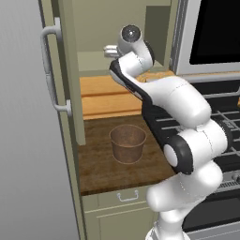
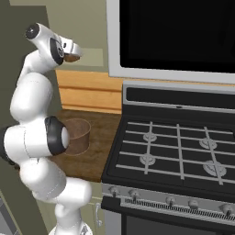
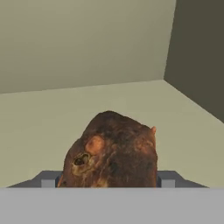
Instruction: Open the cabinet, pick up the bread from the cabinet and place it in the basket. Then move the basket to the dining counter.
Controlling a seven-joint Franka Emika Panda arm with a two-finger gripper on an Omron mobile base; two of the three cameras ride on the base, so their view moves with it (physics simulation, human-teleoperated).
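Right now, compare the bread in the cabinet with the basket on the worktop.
The bread is a lumpy, dark brown crusty lump; the basket is a smooth round bucket. The bread sits up on the cabinet shelf between the fingers; the basket stands apart below, upright and with nothing in it. Both are brown.

One bread [image 3: 111, 151] between the finger tips; one basket [image 1: 127, 143] below; one cabinet [image 1: 65, 70]; four stove burners [image 2: 149, 137]

I see the short dark wood worktop [image 1: 101, 161] carrying the smooth basket [image 1: 127, 143] near its middle, left of the stove [image 2: 174, 151]. Above the basket, the open cabinet's pale shelf [image 3: 52, 118] carries the brown bread [image 3: 111, 153].
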